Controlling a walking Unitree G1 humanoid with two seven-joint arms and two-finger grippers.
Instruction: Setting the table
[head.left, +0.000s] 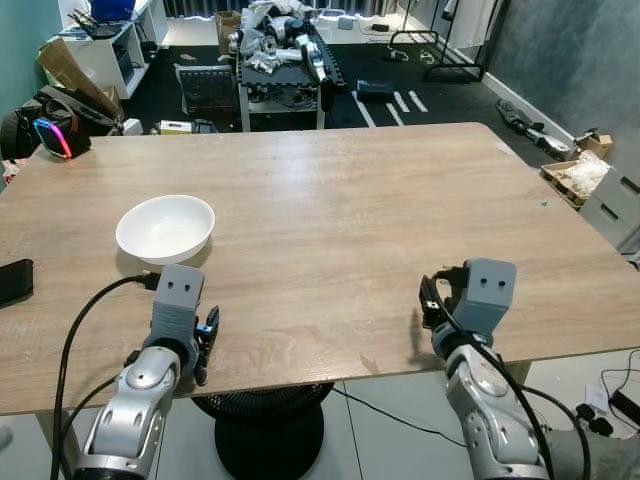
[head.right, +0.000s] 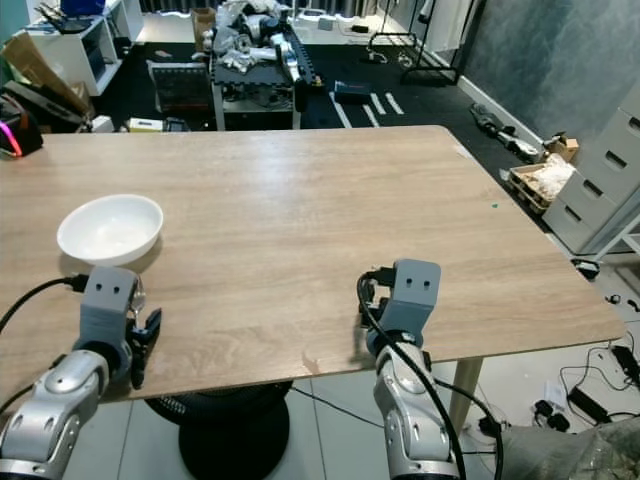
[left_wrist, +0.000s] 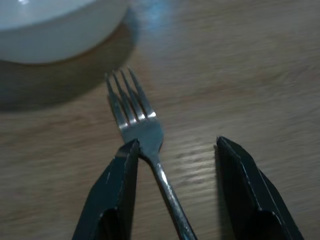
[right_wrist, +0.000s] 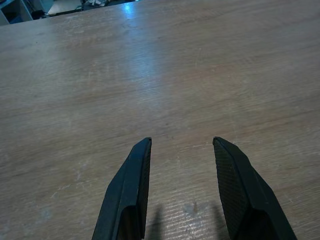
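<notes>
A white bowl (head.left: 165, 228) stands on the wooden table (head.left: 350, 200) at the near left. Just in front of it lies a silver fork (left_wrist: 142, 125), flat on the wood with its tines towards the bowl (left_wrist: 50, 30). My left gripper (left_wrist: 177, 144) is open and low over the fork, the handle running between the two fingers and close to one of them. From the head view the left gripper (head.left: 205, 345) sits at the table's near edge below the bowl. My right gripper (right_wrist: 181, 141) is open over bare wood at the near right edge (head.left: 432, 300), holding nothing.
A black phone (head.left: 12, 280) lies at the table's left edge. Beyond the far edge stand a cluttered cart (head.left: 280, 70) and shelving (head.left: 100, 50); grey drawers (head.left: 615, 205) are at the right. A black electric fan (head.left: 260, 420) sits under the near edge.
</notes>
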